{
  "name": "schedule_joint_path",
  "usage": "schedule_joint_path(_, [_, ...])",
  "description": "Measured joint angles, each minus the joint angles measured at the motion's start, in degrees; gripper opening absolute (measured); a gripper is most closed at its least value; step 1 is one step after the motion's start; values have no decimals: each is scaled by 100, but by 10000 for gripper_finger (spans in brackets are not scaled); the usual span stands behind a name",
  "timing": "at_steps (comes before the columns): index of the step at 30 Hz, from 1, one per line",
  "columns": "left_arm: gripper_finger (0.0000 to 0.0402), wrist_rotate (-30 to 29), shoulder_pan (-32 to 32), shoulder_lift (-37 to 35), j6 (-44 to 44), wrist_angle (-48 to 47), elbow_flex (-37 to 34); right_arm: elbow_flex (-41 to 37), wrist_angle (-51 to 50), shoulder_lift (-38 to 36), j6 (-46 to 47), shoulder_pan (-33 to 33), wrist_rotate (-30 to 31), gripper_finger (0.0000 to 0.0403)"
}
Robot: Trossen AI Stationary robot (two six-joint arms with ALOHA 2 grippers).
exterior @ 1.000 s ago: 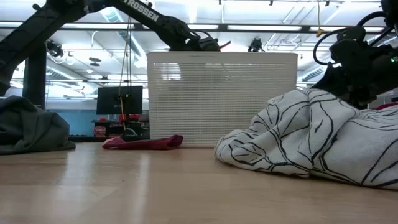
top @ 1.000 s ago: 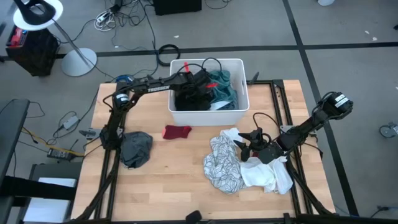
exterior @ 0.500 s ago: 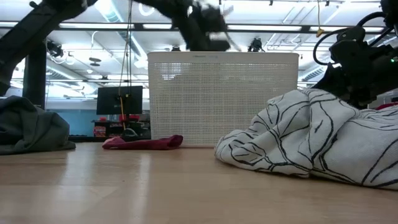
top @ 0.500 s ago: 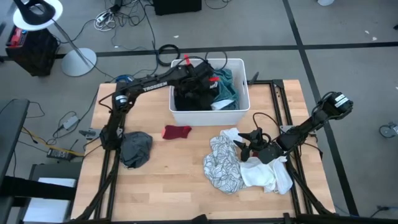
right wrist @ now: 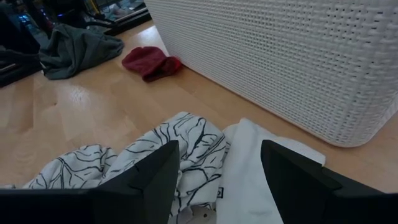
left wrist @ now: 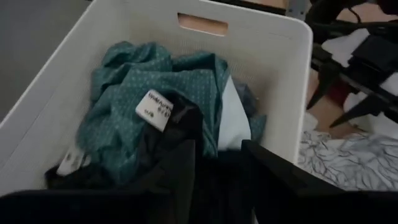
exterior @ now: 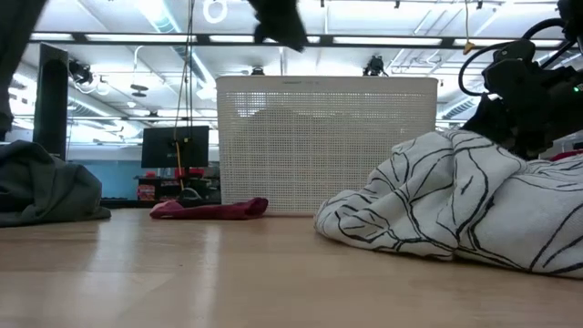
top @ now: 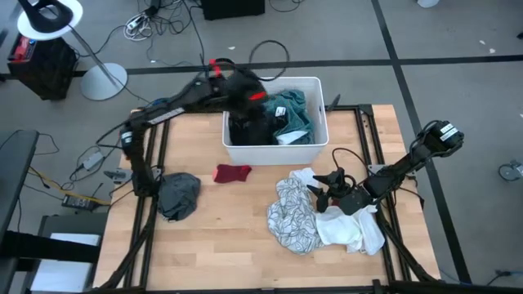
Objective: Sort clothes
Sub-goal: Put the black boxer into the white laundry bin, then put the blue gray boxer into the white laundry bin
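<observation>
While the left gripper (top: 245, 88) hovers open and empty over the white bin (top: 315, 122), a black garment (left wrist: 186, 174) lies inside. Beside the bin, the right gripper (right wrist: 214, 171) waits partly open above the white patterned piece (top: 292, 214); closing on it looks next.

The surface (top: 221, 220) is pale wood with a smooth, faintly glossy finish. The bin (right wrist: 292, 56) is white plastic, its walls a fine perforated mesh, matt. In it lie a teal cloth (left wrist: 124, 93) with small dots and a sewn paper-like label, and a black fabric (left wrist: 155, 162), both soft and matt. The patterned garment (exterior: 437, 205) is thin crumpled white cloth with black lines; the red piece (right wrist: 149, 61) looks thicker and fuzzy; the grey garment (top: 178, 194) is dull, soft cloth.
</observation>
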Motion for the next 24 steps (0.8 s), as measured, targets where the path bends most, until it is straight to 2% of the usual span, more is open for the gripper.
schedule_joint_path(3, [137,-95,-42,-762,-149,188,-815,0,7,0,0,0,-43,228])
schedule_joint_path(7, [136,-358,-177,-2051,-482,903,-2425,0,11,0,4,0,-46,228])
schedule_joint_path(11, [136,-477,-404,-3465,-1159,1636,-4082,0,11,0,17,0,-46,228])
schedule_joint_path(14, [136,-435,-730,-4411,-1797,1736,-5051,0,15,0,26,0,-46,228])
schedule_joint_path(19, [136,-524,-1345,-5600,-2896,1200,-5945,0,51,0,34,0,-44,228])
schedule_joint_path(24, [136,-605,-1679,-5980,-3632,2,-6179,0,55,0,136,0,-44,228])
